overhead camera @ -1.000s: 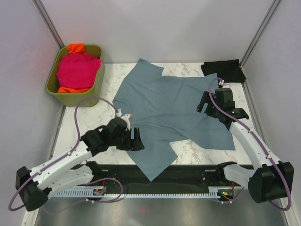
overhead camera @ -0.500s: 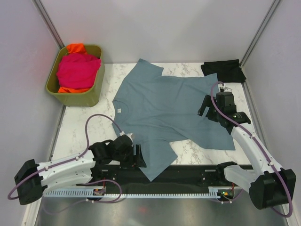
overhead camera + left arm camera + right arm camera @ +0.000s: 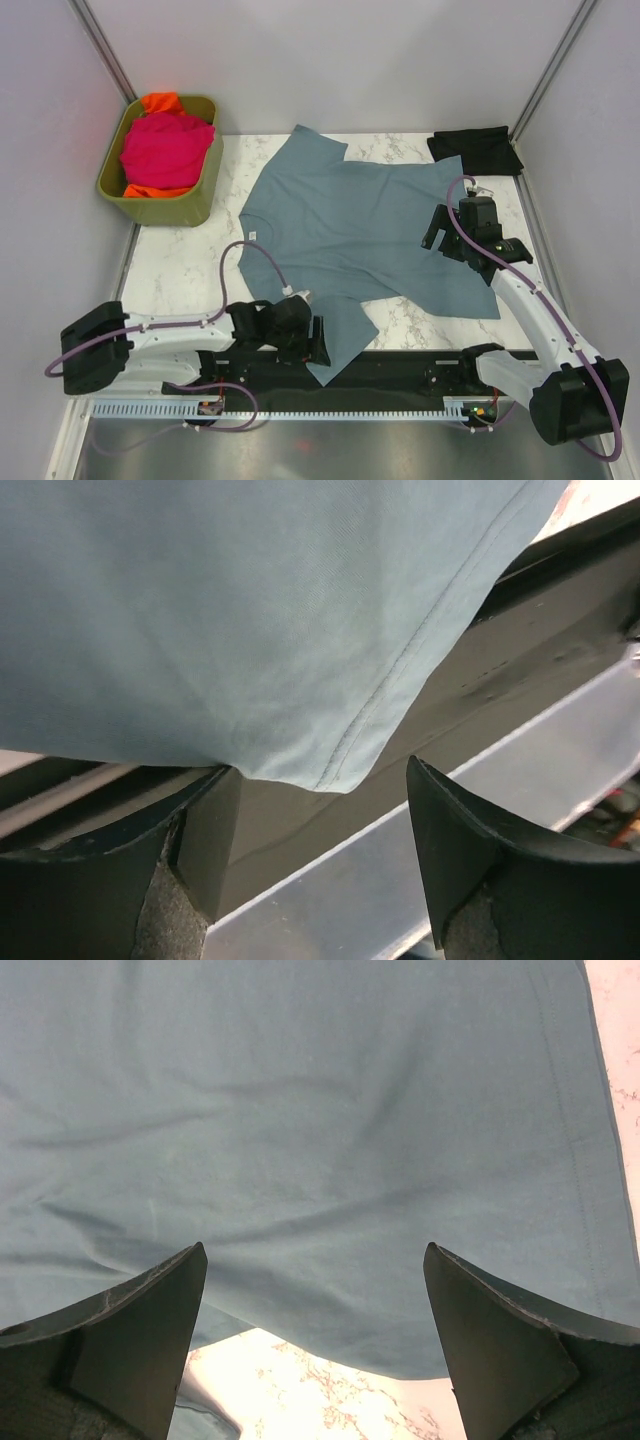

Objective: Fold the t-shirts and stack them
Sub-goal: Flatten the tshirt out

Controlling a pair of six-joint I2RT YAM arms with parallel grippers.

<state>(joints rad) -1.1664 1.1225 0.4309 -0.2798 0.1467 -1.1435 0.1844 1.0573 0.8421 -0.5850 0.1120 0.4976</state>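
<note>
Blue-grey t-shirt (image 3: 370,225) lies unfolded; black t-shirt (image 3: 478,148) behind it looks folded; pink t-shirt (image 3: 165,148) and orange t-shirt (image 3: 160,102) wait left of it. Both jaws spread.

The grey shirt (image 3: 370,225) covers the middle of the table (image 3: 175,265), one sleeve hanging over the near edge. Bare marble lies open at the left, between shirt and bin (image 3: 205,190), and in a small patch front right. The bin fills the far left corner, a black shirt (image 3: 478,148) the far right. The left arm (image 3: 170,338) bars the near edge; the right arm (image 3: 535,310) lines the right side.
</note>
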